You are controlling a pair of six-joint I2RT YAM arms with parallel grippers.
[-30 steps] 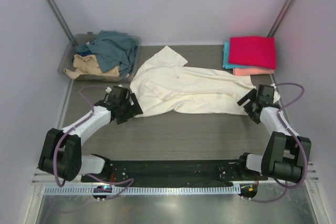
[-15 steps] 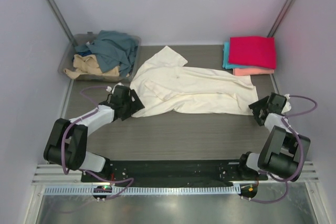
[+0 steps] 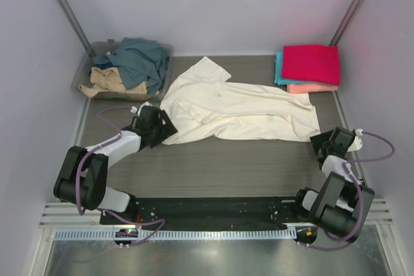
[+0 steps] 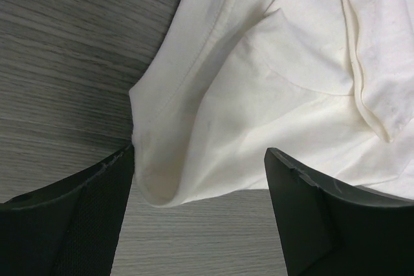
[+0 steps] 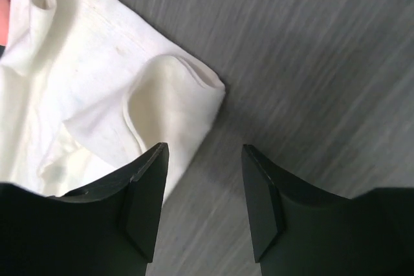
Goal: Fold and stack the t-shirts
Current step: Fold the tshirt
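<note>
Okay, the cream t-shirt (image 3: 239, 111) lies spread across the middle of the counter (image 3: 226, 166), long axis left to right. It's creased and bunched, not yet folded. The done pile is at the far right corner: magenta-red t-shirt (image 3: 310, 63) on top, with a teal t-shirt (image 3: 279, 69) and a salmon-pink t-shirt (image 3: 310, 88) under it. The clear plastic bin (image 3: 83, 79) at the far left corner holds a slate-blue t-shirt (image 3: 139, 56) and a tan t-shirt (image 3: 110, 81), both crumpled.

The left fingers (image 4: 77, 211) are spread wide, low at the shirt's near left corner. In the left wrist view a rounded fold of hem sits between them, nothing pinched. The right fingers (image 5: 139, 198) are roughly half apart at the near right corner. That cloth corner lies just ahead of the fingertips, with cloth in the shirt side of the gap, and nothing is held.

I read the step as taking both near corners for a fold. To do it well:
- **Right side:** I'd shift the arm toward the shirt so the corner sits fully inside the gap before closing, or it pinches too little.
- **Left side:** I'd go down to the counter and catch every layer of that fold, not only the top one.
- **Both together:** I'd close both, lift evenly and keep the edge taut so the crease runs straight.

The risk is a layer slipping out and the fold skewing.
</note>
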